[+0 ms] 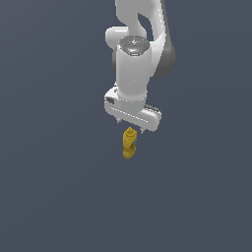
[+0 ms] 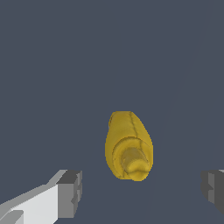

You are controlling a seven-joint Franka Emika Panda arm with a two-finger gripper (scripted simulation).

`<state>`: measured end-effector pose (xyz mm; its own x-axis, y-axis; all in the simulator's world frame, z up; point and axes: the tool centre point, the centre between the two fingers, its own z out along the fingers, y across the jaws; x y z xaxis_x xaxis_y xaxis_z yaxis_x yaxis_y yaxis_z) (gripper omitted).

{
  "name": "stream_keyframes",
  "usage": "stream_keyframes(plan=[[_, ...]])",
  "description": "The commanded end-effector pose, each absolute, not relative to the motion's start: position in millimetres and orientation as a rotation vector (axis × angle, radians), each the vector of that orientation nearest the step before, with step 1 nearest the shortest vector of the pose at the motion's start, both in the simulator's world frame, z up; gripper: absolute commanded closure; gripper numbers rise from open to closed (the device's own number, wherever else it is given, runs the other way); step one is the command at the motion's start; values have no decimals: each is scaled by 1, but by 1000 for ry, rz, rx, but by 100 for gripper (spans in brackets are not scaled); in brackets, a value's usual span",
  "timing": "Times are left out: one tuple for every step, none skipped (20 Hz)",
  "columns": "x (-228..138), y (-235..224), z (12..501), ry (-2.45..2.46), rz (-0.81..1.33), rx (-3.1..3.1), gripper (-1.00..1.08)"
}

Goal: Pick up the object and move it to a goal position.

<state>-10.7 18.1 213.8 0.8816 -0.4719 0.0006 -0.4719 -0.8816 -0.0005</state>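
Observation:
The object [image 1: 129, 145] is a small yellow bottle with a narrower capped neck, standing upright on the dark floor. My white gripper [image 1: 130, 126] hangs directly over it, open, and the fingertips are still above the cap. In the wrist view the object [image 2: 128, 144] is seen from above, cap toward the camera. There it lies between the two grey fingertips [image 2: 70, 192] of the gripper [image 2: 141, 191], nearer one than the other and touching neither. Nothing is held.
A plain dark grey-blue floor [image 1: 59, 197] runs in every direction. The arm's white links [image 1: 138, 49] rise above and behind the gripper in the exterior view.

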Motion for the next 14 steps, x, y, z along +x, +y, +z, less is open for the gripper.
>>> stream_keyframes(plan=[[-11,18,205,766,0,-3047,-92],[-11,18,200,766,0,-3047,-92],[-12,18,194,767,0,-3047,-92],[-12,18,189,767,0,-3047,-92],[-12,18,184,768,0,-3046,-92],[-12,18,181,768,0,-3046,-92],[-12,18,177,769,0,-3046,-92],[-12,18,175,769,0,-3046,-92],[-11,18,173,769,0,-3046,-92],[-11,18,171,769,0,-3046,-92],[-11,18,171,769,0,-3046,-92],[-10,18,170,769,0,-3046,-92],[-10,18,170,769,0,-3046,108],[-10,18,170,769,0,-3046,108]])
